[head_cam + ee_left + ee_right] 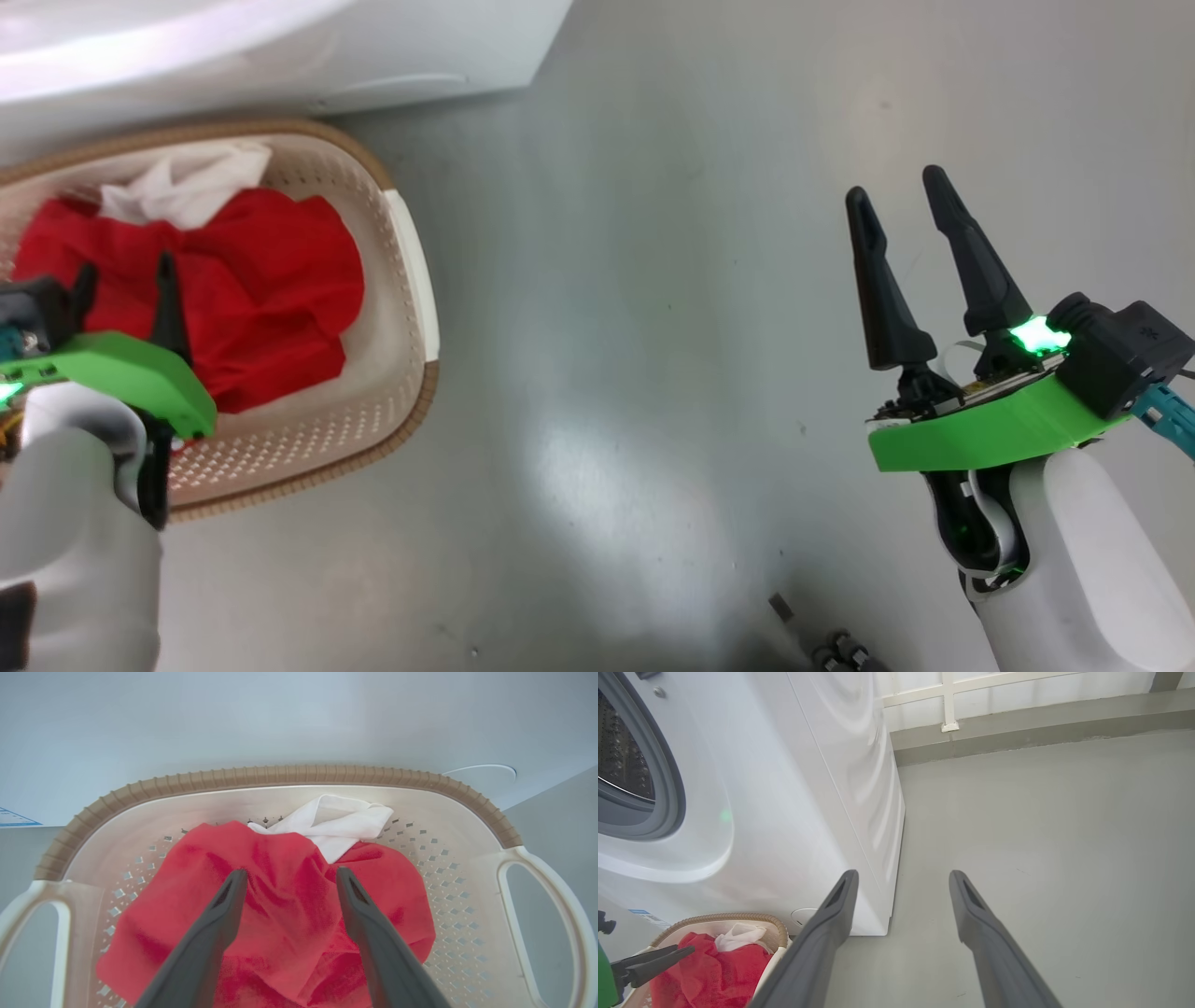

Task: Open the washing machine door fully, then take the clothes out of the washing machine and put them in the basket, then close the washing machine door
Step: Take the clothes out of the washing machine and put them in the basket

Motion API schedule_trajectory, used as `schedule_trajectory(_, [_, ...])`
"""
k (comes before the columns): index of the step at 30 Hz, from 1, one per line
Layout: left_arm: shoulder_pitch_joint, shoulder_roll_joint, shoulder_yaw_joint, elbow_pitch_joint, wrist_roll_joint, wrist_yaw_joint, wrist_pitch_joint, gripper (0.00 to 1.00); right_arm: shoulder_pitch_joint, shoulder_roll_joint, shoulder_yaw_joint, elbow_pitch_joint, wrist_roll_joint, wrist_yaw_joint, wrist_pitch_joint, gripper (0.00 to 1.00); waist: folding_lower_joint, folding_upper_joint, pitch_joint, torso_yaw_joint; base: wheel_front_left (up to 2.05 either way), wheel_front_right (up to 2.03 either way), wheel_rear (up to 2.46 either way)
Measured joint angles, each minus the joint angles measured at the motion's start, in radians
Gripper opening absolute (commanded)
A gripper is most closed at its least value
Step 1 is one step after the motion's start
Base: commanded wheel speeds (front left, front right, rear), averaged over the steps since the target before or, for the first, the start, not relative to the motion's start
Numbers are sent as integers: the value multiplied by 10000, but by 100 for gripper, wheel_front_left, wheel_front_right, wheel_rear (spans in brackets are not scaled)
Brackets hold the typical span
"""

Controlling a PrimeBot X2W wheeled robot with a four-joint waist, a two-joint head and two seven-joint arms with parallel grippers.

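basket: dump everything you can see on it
The basket is a cream plastic rounded rectangle with perforated walls, a brown woven-look rim and white loop handles on its sides. It stands upright on the grey floor, right by the front of the white washing machine. Red clothes fill most of it, a white cloth at the machine side. The open left end effector hangs over it; contact cannot be told.

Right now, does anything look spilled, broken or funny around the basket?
Nothing stands out. The red clothes and the white cloth lie crumpled inside the basket, none draped over the rim I can see. The basket sits flat on the floor beside the washing machine.
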Motion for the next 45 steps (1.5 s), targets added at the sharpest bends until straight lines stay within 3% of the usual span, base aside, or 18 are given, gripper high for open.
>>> schedule_trajectory(16, [2271, -525, -138, -2284, -360, -2, 2, 100, 782, -332, -159, 395, 2, 0, 0, 100, 0, 0, -1981, 305, 0, 0, 0])
schedule_trajectory(25, [4020, -834, -132, -4320, -355, -2, 2, 100, 1800, -598, -347, 533, 17, 0, 2, 100, 0, 0, -3519, 518, 0, 0, 0])
schedule_trajectory(45, [7165, -1149, 48, -7720, -46, -2, 2, 100, 3433, -926, -711, 614, 105, 0, 2, 100, 0, 0, -6107, 1009, 0, 0, 0])
